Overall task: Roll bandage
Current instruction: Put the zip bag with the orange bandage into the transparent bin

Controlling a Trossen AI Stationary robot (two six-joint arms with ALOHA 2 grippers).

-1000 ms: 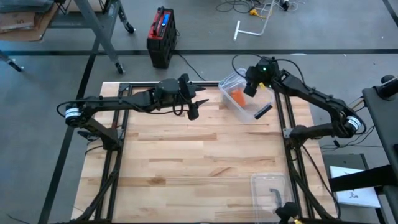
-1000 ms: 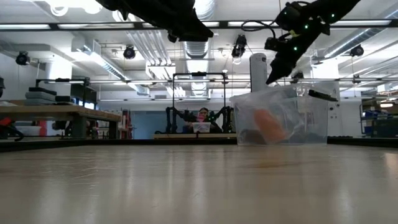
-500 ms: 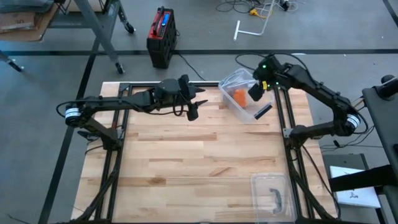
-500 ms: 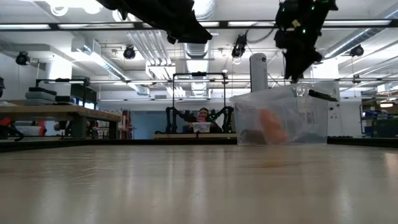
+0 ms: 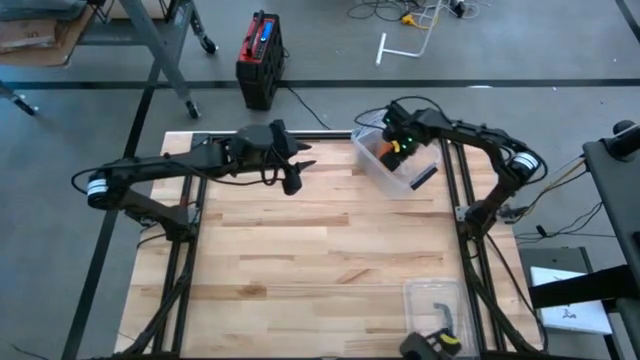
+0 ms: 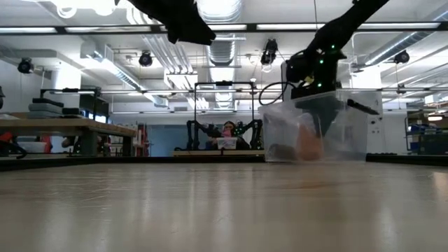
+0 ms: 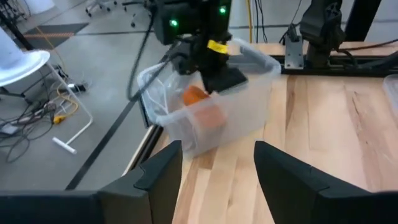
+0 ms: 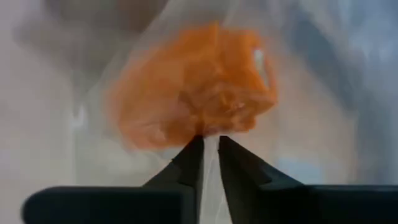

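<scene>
Orange bandage lies bunched inside a clear plastic bin at the far right of the wooden surface. The right gripper reaches down into that bin; in its wrist view the two dark fingers stand almost together, their tips at the near edge of the bandage with only a thin gap between them, and whether they have any cloth pinched cannot be told. In the low view the same arm comes down from above into the bin, beside the orange bundle.

The left gripper hovers above the far middle of the surface, well apart from the bin, its fingers spread and holding nothing; past them its wrist view looks at the bin and the right arm.

A clear lid lies at the near right of the surface. On the floor beyond the far edge stands a red and black case. In the room behind, a person sits at another rig.
</scene>
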